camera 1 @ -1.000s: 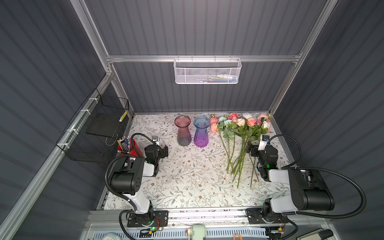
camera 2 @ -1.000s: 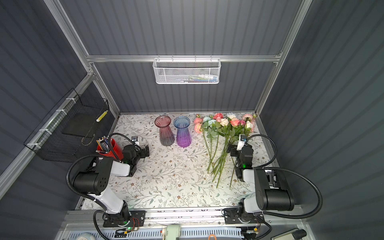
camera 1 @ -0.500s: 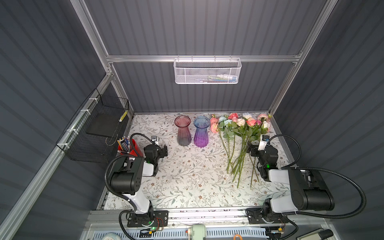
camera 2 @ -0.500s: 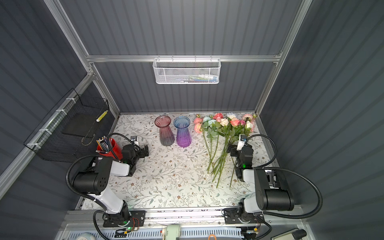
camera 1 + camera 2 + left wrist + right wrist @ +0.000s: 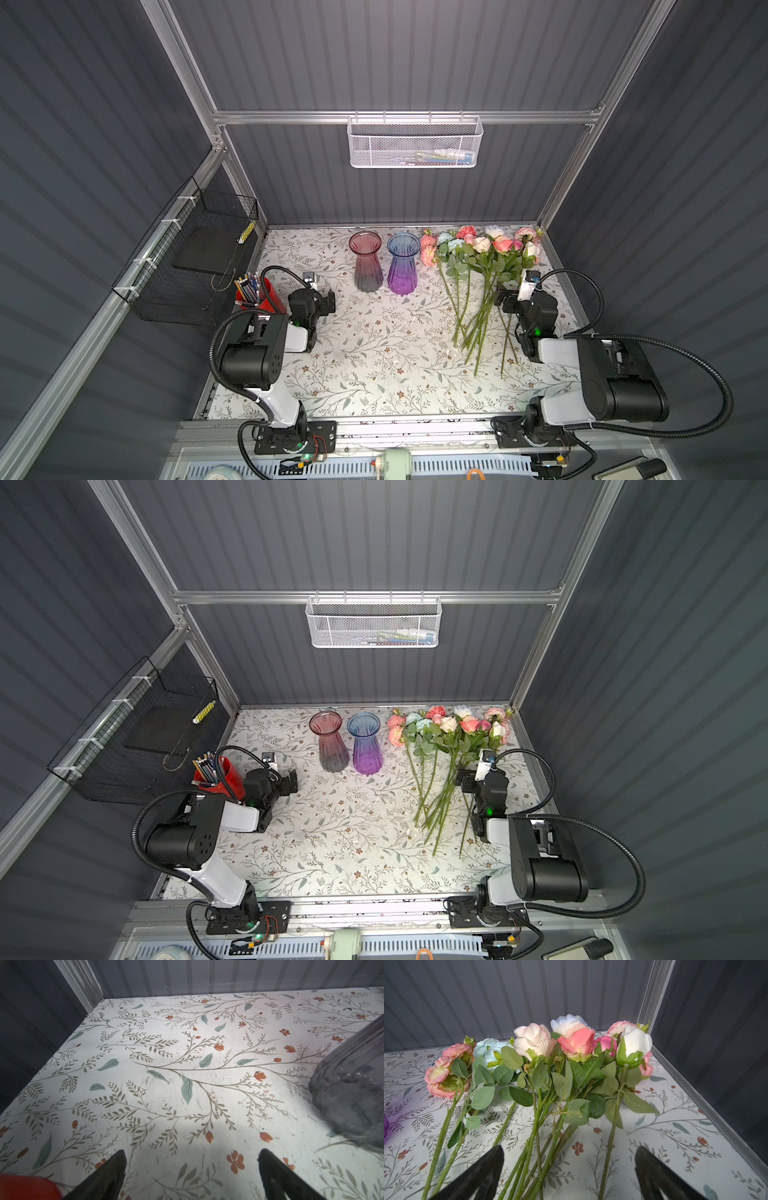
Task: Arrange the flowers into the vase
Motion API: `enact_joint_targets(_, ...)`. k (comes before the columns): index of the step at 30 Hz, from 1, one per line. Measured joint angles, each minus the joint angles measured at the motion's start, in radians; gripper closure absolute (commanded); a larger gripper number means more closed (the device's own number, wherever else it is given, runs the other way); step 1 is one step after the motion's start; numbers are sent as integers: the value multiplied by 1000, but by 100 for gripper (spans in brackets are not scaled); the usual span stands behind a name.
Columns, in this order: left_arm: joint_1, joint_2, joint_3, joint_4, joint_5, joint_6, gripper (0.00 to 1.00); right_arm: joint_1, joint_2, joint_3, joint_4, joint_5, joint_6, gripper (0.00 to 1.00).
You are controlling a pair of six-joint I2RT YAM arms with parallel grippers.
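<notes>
no visible change since earlier: left pincer [image 5: 192, 1152], right pincer [image 5: 570, 1148], flowers [image 5: 576, 1042] unmoved.

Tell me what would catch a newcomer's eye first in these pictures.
The flowers stand out: pink, coral, white and pale blue heads lying at the back right of the table. Left of them stand a pink vase and a blue-purple vase, neither holding a flower. A red pencil cup sits at the left edge.

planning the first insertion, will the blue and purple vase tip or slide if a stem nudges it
The blue and purple vase looks translucent and empty, so probably light; it may slide under a sideways push. It is wider low down than at the neck, which should resist tipping. The flowers look longer than it, so stems could lever on its rim.
</notes>
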Motion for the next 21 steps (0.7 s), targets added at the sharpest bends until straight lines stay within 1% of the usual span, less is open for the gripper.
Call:
enact_joint_targets(3,0,-20,30,-56,11,5,0,1,-1,3,-10,11,6,1)
enact_joint_targets(6,0,-72,34,-94,15,8,0,2,-30,44,-113,48,13,1)
enact_joint_targets(11,-10,-214,36,-192,14,11,0,24,-145,190,-336,107,16,1)
enact_joint_targets(16,-54,-363,82,-323,15,35,0,119,-269,313,-560,237,13,1)
enact_joint_targets(19,-89,-436,134,-408,27,45,0,168,-328,427,-764,309,76,1)
enact_joint_targets(21,-107,-478,174,-470,42,45,0,168,-362,510,-892,309,141,1)
